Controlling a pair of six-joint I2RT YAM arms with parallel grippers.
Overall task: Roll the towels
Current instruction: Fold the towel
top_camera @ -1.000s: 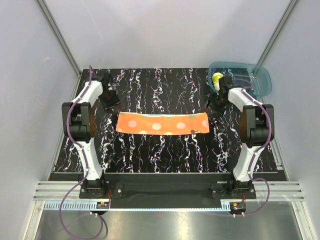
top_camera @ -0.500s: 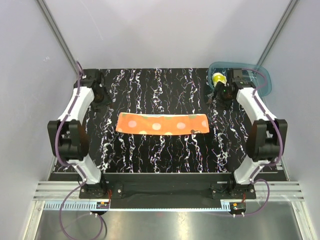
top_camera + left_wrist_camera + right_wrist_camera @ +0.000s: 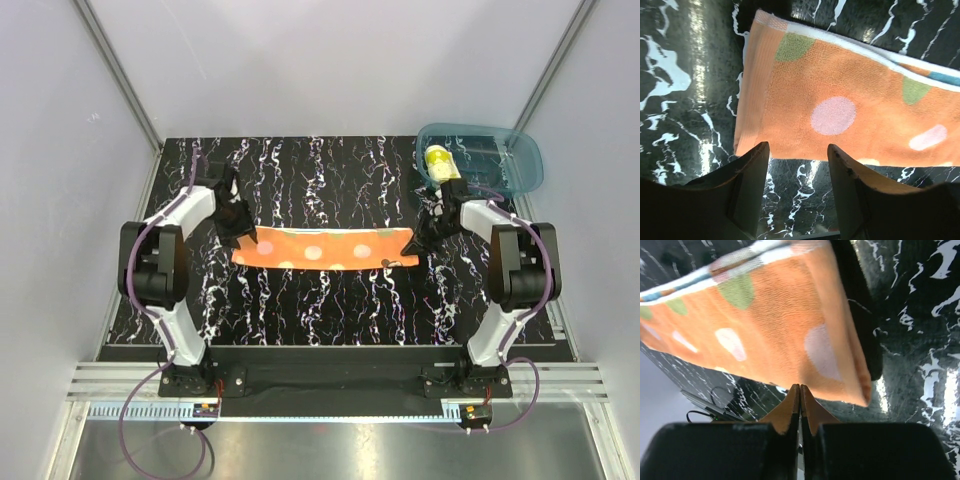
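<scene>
Right gripper (image 3: 800, 386), fingers pressed together, hovers over the right end of the orange towel (image 3: 320, 247), which lies flat. Left gripper (image 3: 797, 150) stands spread at its left end. Both arms bend low and inward. This terry towel is one long dotted strip. The yellow towel (image 3: 437, 160), the second, lies rolled beyond the right end, in one teal plastic bin (image 3: 515, 170).

My left arm (image 3: 190, 207) reaches forward and inward, wrist tipped down, jaws standing apart. My right arm (image 3: 481, 214) mirrors it from the other side, elbow folded back, jaws pressed tightly together.
</scene>
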